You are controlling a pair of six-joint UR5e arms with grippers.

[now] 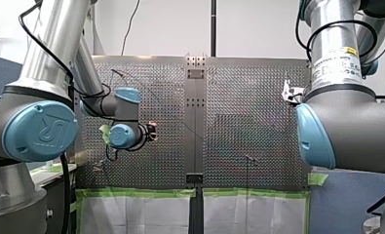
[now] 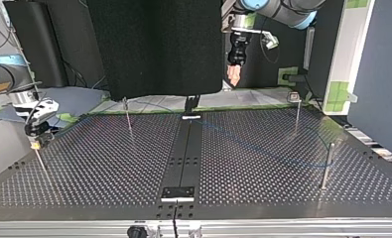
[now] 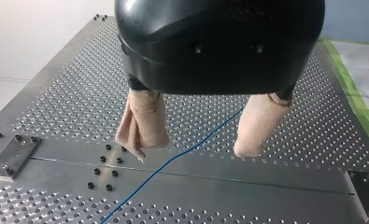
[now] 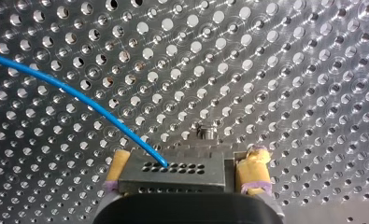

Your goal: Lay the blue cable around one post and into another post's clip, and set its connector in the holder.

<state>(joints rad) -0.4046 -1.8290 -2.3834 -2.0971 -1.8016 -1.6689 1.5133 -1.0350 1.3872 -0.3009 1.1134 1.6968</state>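
Note:
A grey connector block (image 4: pixel 173 170) with rows of holes sits between the yellow pads (image 4: pixel 253 165) of my right gripper (image 4: pixel 188 157), which stands open around it; a small gap shows at one pad. The blue cable (image 4: pixel 79 95) leaves the block and curves away over the perforated plate. At the top view's left my right gripper (image 2: pixel 37 135) hovers at the top of a thin post (image 2: pixel 40 161). My left gripper (image 3: pixel 194 149) hangs open above the plate, beige pads (image 3: pixel 142 123) apart, holding nothing. The blue cable (image 3: pixel 173 158) lies on the plate beneath its fingers.
Three more thin posts stand on the plate in the top view: one at the back left (image 2: pixel 128 119), one at the back right (image 2: pixel 296 111) with a small head, one at the right (image 2: pixel 327 166). A dark centre strip (image 2: pixel 186 158) divides the plate. Green tape (image 1: pixel 136 193) edges the table.

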